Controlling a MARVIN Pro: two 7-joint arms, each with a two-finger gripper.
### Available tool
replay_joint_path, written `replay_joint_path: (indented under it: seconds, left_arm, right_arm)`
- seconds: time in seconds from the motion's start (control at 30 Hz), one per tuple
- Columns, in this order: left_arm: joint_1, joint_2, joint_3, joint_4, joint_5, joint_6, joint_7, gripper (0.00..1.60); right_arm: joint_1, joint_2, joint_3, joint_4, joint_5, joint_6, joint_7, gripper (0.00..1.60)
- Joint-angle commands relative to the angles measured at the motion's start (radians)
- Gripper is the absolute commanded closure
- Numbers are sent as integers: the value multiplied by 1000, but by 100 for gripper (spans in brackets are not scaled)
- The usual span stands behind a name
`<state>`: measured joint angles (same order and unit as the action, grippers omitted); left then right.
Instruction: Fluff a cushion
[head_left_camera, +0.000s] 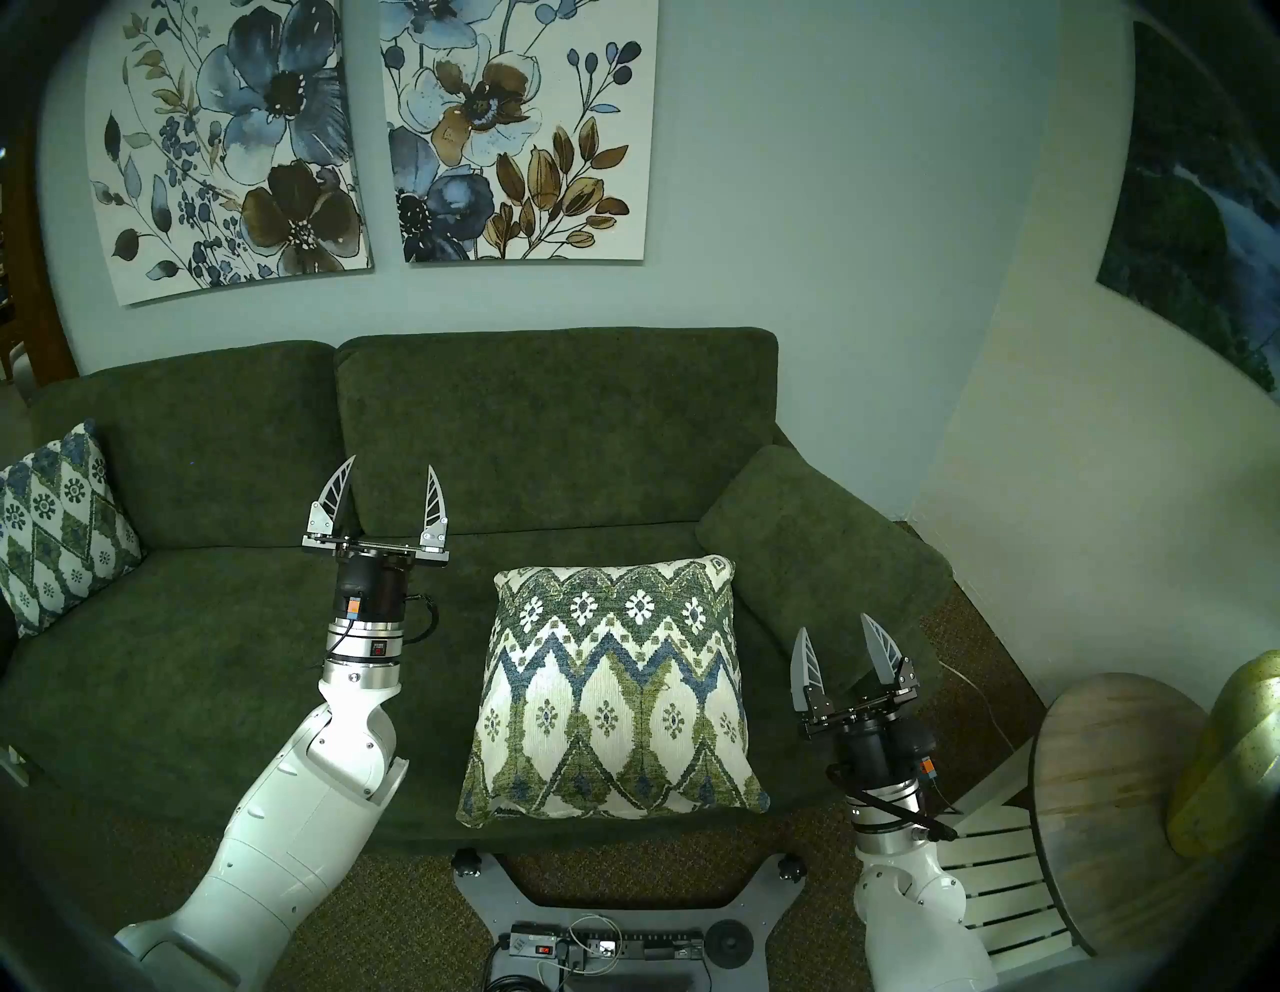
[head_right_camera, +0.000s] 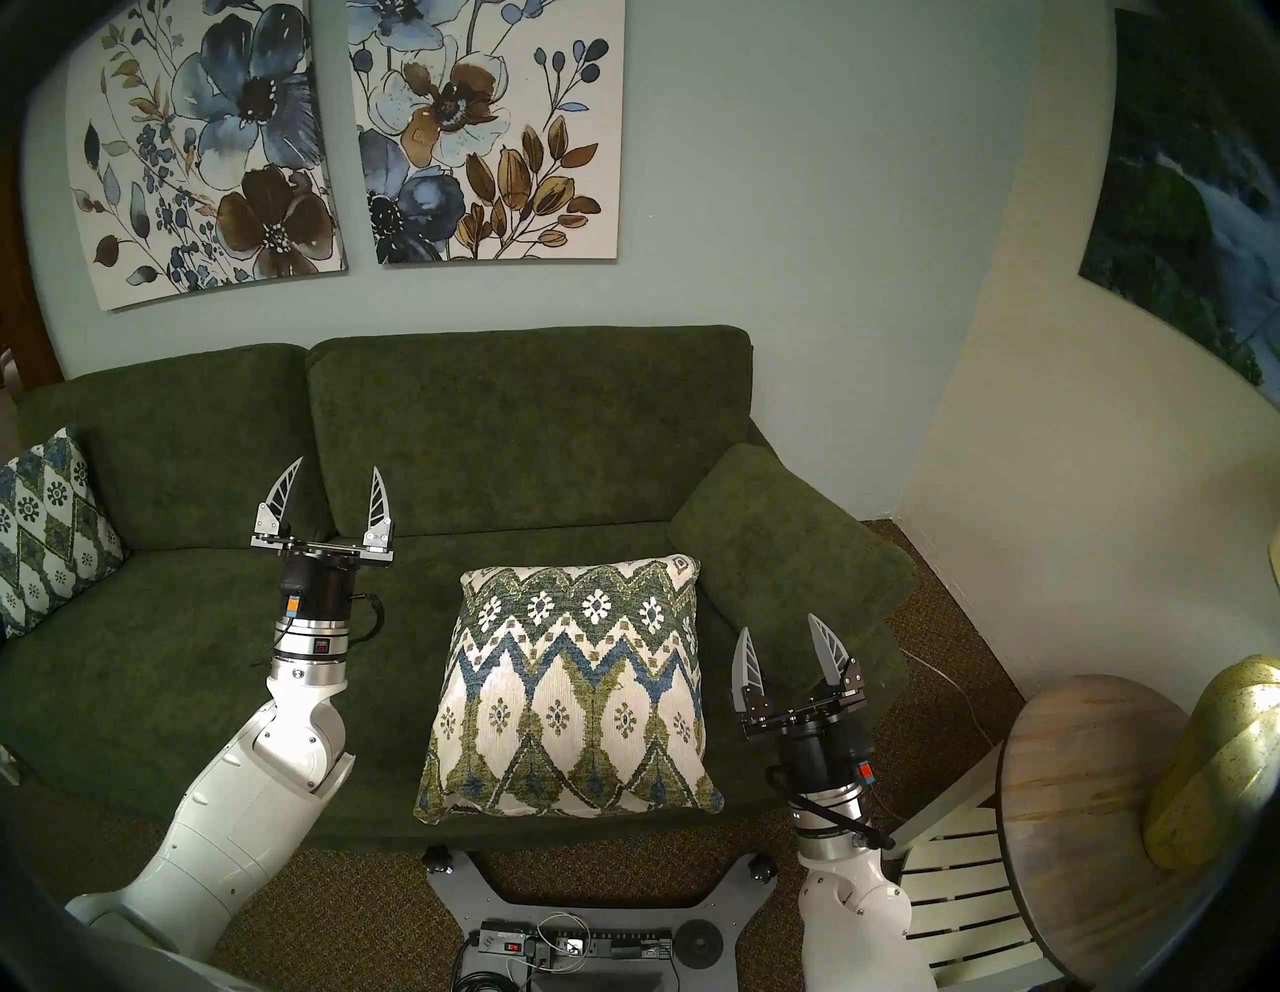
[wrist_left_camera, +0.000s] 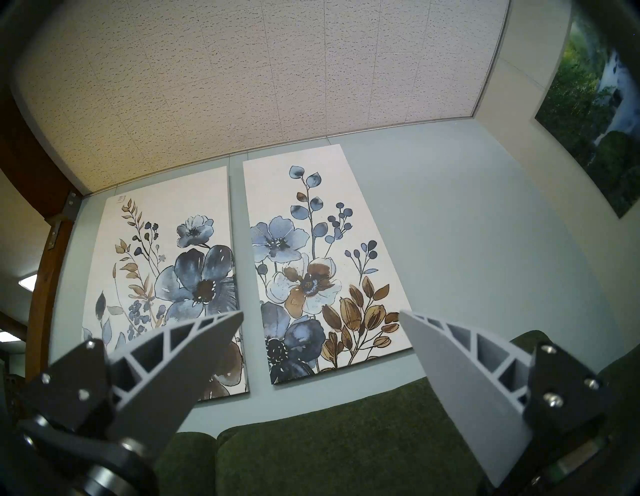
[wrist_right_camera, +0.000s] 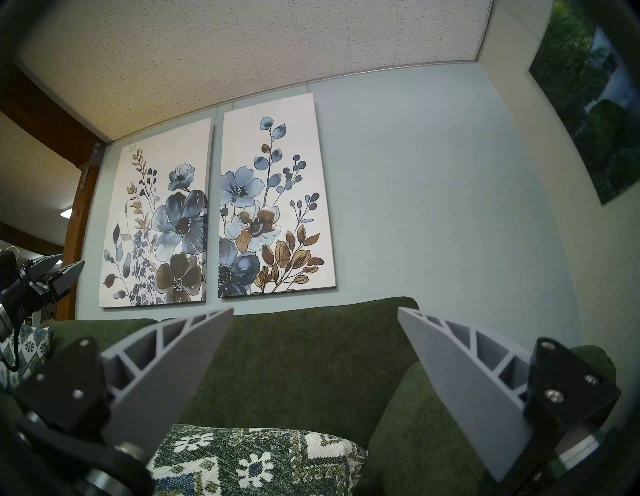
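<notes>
Head left, cushion: We see the cushion (head_left_camera: 613, 682) lying flat on the sofa (head_left_camera: 208, 658) seat, zigzag face up, between our 2 end effectors and touching neither.
Head left, left end effector: The left end effector (head_left_camera: 390, 480) points up with its fingers spread wide, empty, left of the cushion and apart from it.
Head left, right end effector: The right end effector (head_left_camera: 833, 635) is also spread wide and empty, just right of the cushion's right edge, in front of the sofa arm (head_left_camera: 824, 547).
Head right, second cushion: A smaller patterned cushion (head_right_camera: 48, 533) leans at the sofa's far left, well beyond the left end effector.
Left wrist: Between our parted fingers (wrist_left_camera: 180, 367) we see 2 floral paintings (wrist_left_camera: 304, 263) above the sofa back.
Right wrist: The cushion's far edge (wrist_right_camera: 256, 460) sits below and between the parted fingers (wrist_right_camera: 460, 374); the left end effector (wrist_right_camera: 55, 268) shows at far left.
</notes>
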<state>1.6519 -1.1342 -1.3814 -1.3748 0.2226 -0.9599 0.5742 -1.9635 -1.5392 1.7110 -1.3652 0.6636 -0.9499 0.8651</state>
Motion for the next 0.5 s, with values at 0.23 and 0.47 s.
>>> replay_joint_path:
  seconds: [0.23,0.47]
  left_arm:
    - [-3,-1,-1,-6,0,0,0,0]
    - [-3,-1,-1,-6,0,0,0,0]
  right_arm:
    - [39,-12,-133,207,-137,34,55,0]
    - [48,27,-134,343,-96,-10,111,0]
